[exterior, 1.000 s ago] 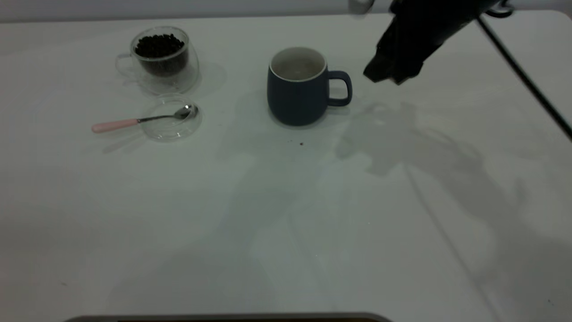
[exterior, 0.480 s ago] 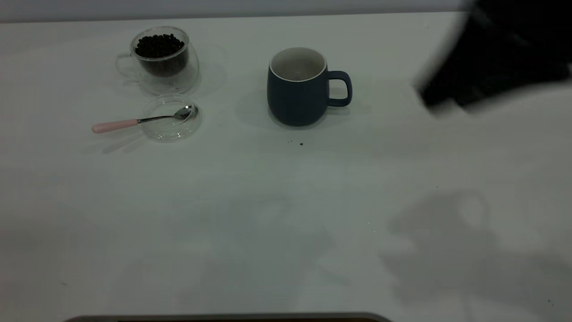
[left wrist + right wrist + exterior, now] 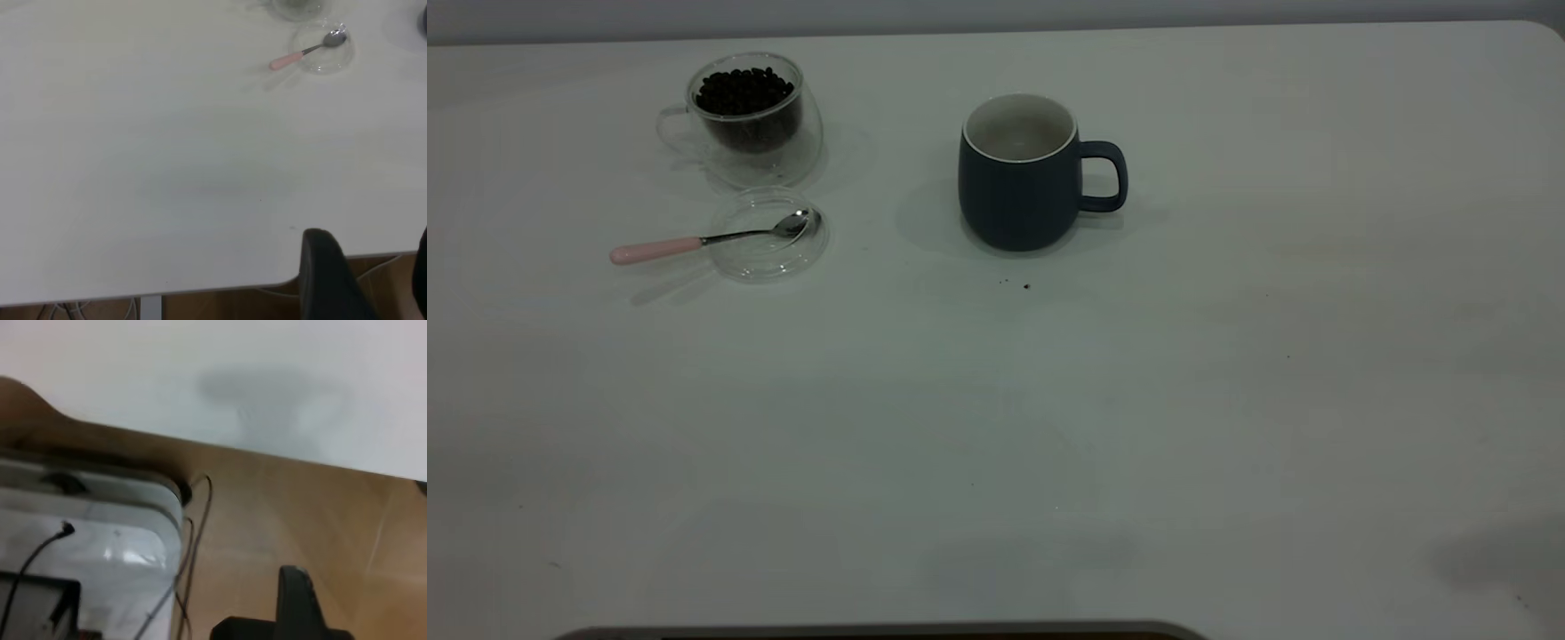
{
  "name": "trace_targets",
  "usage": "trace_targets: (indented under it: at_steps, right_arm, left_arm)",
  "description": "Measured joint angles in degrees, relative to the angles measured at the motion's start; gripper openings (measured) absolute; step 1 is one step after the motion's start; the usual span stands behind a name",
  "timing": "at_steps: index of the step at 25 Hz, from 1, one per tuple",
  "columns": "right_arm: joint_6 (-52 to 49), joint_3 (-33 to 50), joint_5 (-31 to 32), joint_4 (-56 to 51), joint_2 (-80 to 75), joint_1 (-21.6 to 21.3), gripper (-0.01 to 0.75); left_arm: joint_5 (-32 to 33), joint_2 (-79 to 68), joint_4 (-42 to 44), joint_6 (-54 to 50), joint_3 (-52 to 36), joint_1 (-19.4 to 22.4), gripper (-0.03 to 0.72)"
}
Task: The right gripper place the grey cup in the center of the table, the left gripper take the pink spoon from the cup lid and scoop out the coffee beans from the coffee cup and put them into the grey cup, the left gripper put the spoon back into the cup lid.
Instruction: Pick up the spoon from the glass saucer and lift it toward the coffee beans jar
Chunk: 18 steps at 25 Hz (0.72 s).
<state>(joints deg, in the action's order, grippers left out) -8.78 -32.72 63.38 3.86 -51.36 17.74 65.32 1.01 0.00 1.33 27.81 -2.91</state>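
The grey cup (image 3: 1016,191) stands upright near the table's (image 3: 1049,427) middle back, handle to the right, with nothing in it. The coffee cup (image 3: 751,120) with coffee beans (image 3: 743,89) stands at the back left. In front of it lies the cup lid (image 3: 765,265) with the pink spoon (image 3: 694,242) across it, bowl in the lid. Neither arm shows in the exterior view. My left gripper (image 3: 367,243) is open and empty over the table's front edge, far from the spoon (image 3: 300,55). My right gripper (image 3: 360,587) is open and empty off the table, over the floor.
A few dark crumbs (image 3: 1025,286) lie in front of the grey cup. A grey-white box with cables (image 3: 87,540) sits on the wooden floor beside the table's edge.
The right arm has pulled away from beside the grey cup's handle, to the right and out of the exterior view. The cup stays where it stood.
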Motion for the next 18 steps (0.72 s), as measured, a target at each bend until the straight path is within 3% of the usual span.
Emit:
trace_targets:
  at_steps: [4,9,18]
  right_arm:
    - [4.7,5.2,-0.4,-3.5,10.6,-6.2,0.496]
    - [10.4,5.7,-0.7,-7.1,25.6,-14.1,0.496]
    - [11.4,5.7,0.7,-7.1,48.8,-16.7,0.496]
  left_arm:
    - [0.0,0.0,0.0,0.0,0.0,0.0,0.37]
    - [0.0,0.0,0.0,0.0,0.0,0.0,0.37]
    - [0.0,0.0,0.0,0.0,0.0,0.0,0.37]
